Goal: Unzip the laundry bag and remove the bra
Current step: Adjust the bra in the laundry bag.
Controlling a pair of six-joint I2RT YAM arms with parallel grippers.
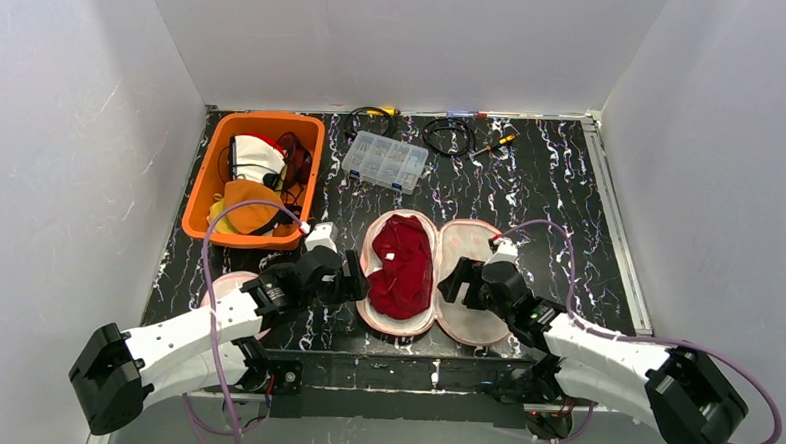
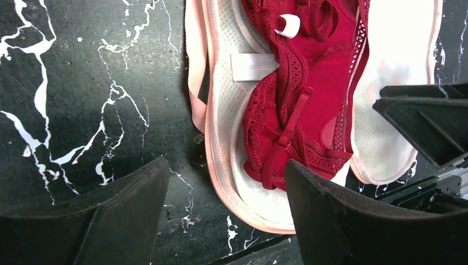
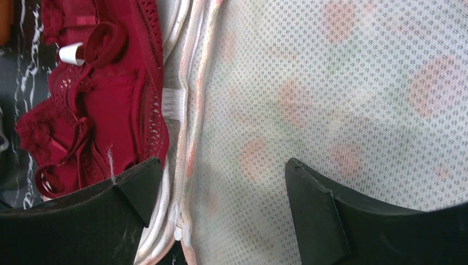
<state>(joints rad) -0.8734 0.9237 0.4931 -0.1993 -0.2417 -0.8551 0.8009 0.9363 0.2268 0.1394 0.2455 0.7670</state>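
Lying unzipped, laundry bag point(image 1: 471, 285) spread in two halves mid-table, near edge | bra point(image 1: 401, 267) red, in left half, uncovered | left gripper point(image 1: 357, 282) jaws apart over bag's left rim beside bra, holding nothing | right gripper point(image 1: 450, 284) jaws apart over right mesh half, holding nothing | orange bin point(image 1: 211, 174) far left

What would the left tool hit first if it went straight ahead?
Probably the pink rim of the open white mesh laundry bag, with the red lace bra just beyond it; depth is hard to judge.
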